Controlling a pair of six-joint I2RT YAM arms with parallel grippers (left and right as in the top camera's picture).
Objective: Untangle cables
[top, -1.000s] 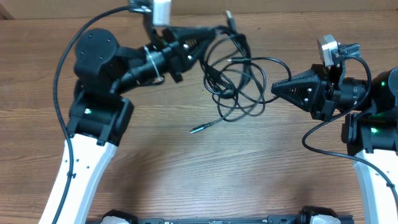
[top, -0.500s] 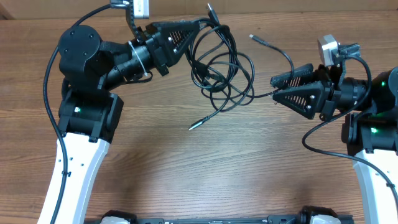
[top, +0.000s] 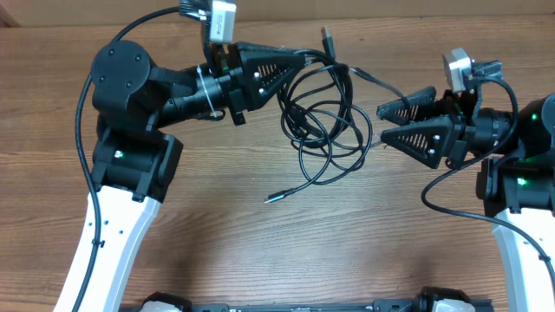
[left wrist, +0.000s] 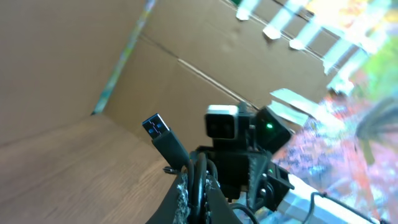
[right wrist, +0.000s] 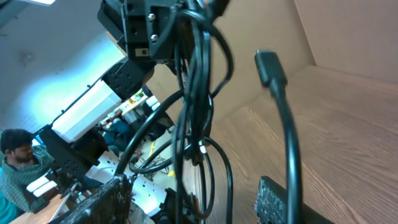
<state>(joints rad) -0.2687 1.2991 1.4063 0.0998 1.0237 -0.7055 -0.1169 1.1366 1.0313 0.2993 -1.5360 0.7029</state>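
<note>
While left pincer (top: 302, 59) clamps cables (top: 297, 121), right pincer (top: 381, 123) gapes beside them.

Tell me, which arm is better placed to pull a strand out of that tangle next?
Right, probably. The right end effector stands open beside the cables, with a plug-ended strand near its fingers. The left end effector is shut on the cables, anchoring them.

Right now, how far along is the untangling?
Little looks done: the cables form one looped bundle, with one plug end hanging in the air. In hand: the left tool is shut on the bundle's top, holding it up; the right tool stands open beside it, gripping nothing. Left: separating every strand.
</note>
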